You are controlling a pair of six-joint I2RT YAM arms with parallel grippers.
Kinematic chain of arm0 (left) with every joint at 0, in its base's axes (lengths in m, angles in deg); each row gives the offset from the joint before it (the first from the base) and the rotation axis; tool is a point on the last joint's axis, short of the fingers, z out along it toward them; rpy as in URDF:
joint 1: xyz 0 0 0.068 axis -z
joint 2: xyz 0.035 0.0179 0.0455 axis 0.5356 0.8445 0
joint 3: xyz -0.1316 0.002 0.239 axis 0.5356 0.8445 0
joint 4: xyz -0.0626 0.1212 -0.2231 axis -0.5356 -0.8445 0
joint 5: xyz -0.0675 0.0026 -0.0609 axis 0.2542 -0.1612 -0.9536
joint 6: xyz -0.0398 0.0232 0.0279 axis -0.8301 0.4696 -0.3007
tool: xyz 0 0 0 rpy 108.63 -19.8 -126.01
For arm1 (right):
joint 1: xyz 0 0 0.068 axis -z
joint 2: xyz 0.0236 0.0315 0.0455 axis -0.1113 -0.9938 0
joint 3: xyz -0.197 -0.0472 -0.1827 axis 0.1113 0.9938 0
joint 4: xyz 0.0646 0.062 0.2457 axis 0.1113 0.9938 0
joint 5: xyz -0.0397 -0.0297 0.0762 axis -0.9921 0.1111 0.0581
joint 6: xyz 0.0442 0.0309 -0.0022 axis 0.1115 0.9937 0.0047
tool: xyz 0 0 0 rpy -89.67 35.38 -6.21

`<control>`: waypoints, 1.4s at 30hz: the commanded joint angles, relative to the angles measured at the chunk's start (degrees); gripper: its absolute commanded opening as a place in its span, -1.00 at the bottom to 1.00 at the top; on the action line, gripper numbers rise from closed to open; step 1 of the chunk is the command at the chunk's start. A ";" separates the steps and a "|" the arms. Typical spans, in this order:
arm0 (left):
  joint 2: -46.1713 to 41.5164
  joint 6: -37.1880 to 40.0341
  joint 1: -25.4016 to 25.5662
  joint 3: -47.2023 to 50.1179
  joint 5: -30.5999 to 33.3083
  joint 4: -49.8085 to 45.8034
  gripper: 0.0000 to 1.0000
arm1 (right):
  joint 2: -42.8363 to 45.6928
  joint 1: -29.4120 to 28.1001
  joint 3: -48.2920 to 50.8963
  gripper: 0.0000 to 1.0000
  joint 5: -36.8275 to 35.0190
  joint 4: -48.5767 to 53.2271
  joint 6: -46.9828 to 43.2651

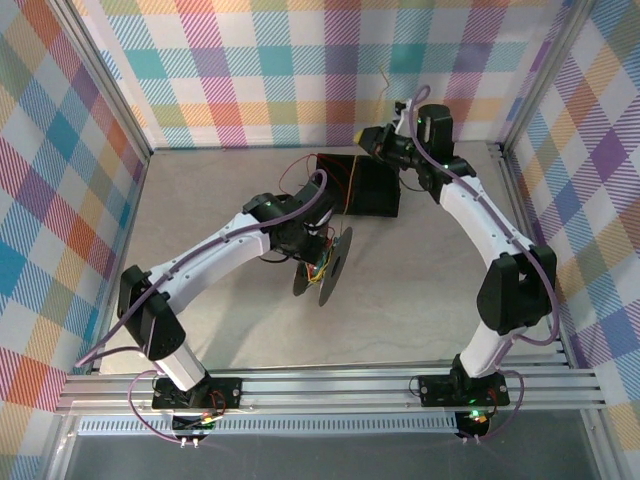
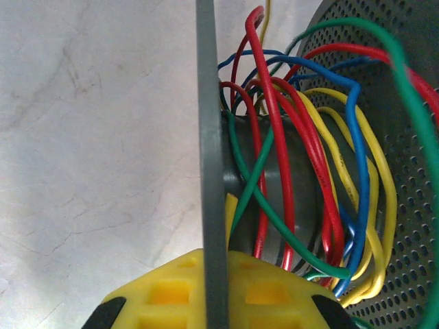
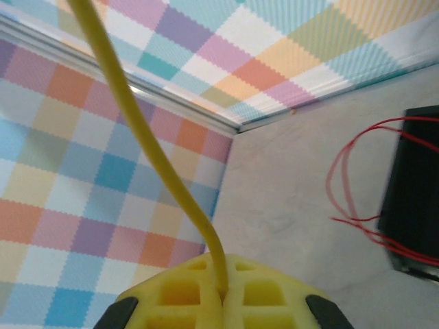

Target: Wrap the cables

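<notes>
A black spool [image 1: 338,262] is held on edge over the middle of the table. My left gripper [image 1: 314,252] is shut on its grey flange [image 2: 210,137], the yellow fingertips [image 2: 171,288] pinching the disc's rim. Red, yellow, blue and green cables [image 2: 309,157] lie looped loosely round the spool's core, beside the perforated second flange [image 2: 405,226]. At the back of the table my right gripper [image 1: 372,135] is raised and shut on a yellow cable [image 3: 171,171], which rises from between its pads [image 3: 185,291] and shows as a yellow strand [image 1: 388,72] against the back wall. Loose red cables [image 3: 350,199] lie on the table.
A black box [image 1: 365,186] sits behind the spool, with red cable loops [image 1: 300,165] at its left side; it shows as a black box [image 3: 415,205] in the right wrist view. Plaid walls and metal rails [image 1: 330,388] enclose the table.
</notes>
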 commanded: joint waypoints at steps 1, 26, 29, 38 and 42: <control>1.92 -1.39 0.46 -1.02 0.73 -6.95 -1.00 | 5.06 -1.95 -4.39 -1.00 1.60 -11.68 5.51; 0.02 -15.11 -18.97 -5.02 -2.18 -0.84 -1.00 | 7.75 -21.89 9.03 -1.00 1.47 -34.42 23.58; -0.29 -15.80 -20.02 -5.10 -2.21 -0.38 -1.00 | 7.53 -23.50 11.84 -1.00 1.04 -35.56 23.16; -1.14 -19.12 -25.31 -4.93 -5.10 1.63 -1.00 | 10.04 -28.33 26.75 -1.00 0.61 -42.79 23.21; -0.68 -21.01 -28.70 -5.81 -8.63 3.36 -1.00 | 10.52 -31.54 29.90 -1.00 0.89 -42.08 20.67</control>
